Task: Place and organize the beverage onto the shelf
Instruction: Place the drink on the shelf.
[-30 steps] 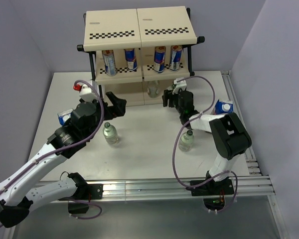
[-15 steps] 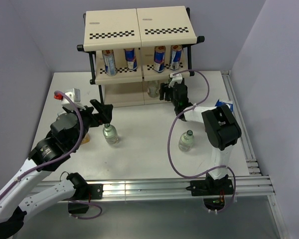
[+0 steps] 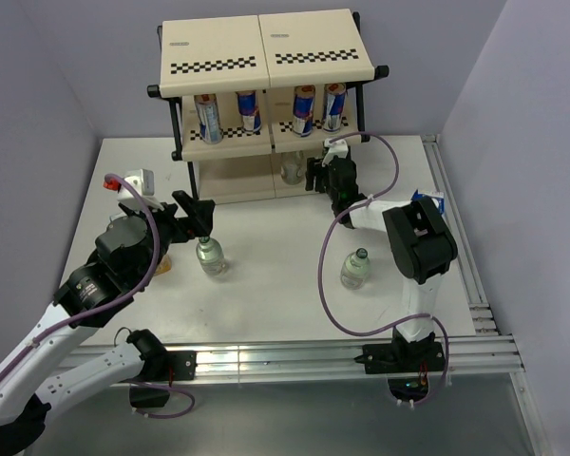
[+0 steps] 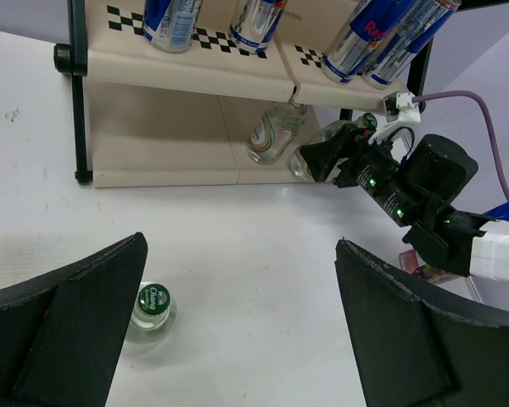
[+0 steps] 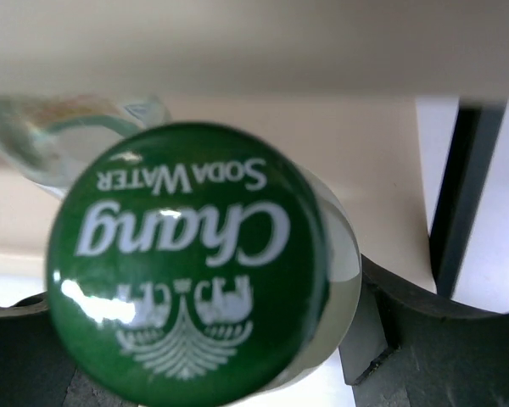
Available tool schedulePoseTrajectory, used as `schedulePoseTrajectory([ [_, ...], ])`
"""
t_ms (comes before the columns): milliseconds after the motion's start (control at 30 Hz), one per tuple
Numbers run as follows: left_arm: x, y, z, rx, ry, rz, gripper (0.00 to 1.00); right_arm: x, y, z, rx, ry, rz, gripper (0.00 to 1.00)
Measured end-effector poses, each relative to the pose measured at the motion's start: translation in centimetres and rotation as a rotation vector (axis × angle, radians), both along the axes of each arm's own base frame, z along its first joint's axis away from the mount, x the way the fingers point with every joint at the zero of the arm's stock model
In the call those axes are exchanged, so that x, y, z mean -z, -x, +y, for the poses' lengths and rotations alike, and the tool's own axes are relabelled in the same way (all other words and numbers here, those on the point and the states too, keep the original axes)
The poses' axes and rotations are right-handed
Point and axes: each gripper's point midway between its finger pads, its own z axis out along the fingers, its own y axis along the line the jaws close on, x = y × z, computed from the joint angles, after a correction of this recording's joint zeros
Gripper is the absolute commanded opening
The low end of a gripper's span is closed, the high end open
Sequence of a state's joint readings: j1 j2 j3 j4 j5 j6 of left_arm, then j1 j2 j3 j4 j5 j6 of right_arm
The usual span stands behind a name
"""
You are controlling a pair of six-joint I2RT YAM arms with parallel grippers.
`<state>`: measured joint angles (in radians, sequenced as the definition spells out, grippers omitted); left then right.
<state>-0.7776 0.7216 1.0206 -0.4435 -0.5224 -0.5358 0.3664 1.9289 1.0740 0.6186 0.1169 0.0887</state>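
The shelf (image 3: 266,59) stands at the back, with several silver-blue cans (image 3: 250,112) on its middle tier. One clear green-capped bottle (image 3: 291,171) stands on the bottom tier. My right gripper (image 3: 320,178) is shut on a second bottle (image 5: 191,263) at the bottom tier's front edge, just right of the first bottle (image 5: 68,136). My left gripper (image 4: 242,246) hangs wide open over the table. A third bottle (image 4: 153,301) stands by its left finger (image 4: 76,326), untouched. A fourth bottle (image 3: 355,270) stands right of centre.
A blue-and-white carton (image 3: 426,201) sits at the right edge behind the right arm. Something orange (image 3: 161,265) peeks out under the left arm. The shelf's black post (image 5: 458,186) is close to the right of the held bottle. Purple walls enclose the table.
The left arm pulled back and left, bringing its open gripper over the table bottle. The right gripper carried its bottle forward to the shelf's bottom tier. Little has moved in the last half second.
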Motion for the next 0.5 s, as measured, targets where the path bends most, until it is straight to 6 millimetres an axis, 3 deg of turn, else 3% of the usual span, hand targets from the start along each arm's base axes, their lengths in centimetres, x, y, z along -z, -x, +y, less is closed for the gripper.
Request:
schedulePoseTrajectory([
  [400, -0.2, 0.1, 0.1, 0.001, 0.004, -0.006, 1.00, 1.2, 0.0, -1.9, 0.052, 0.002, 0.052, 0.00],
  [500, -0.5, 0.3, 0.3, 0.002, 0.011, -0.017, 0.99, 1.2, 0.0, -1.9, 0.053, 0.002, 0.052, 0.04],
])
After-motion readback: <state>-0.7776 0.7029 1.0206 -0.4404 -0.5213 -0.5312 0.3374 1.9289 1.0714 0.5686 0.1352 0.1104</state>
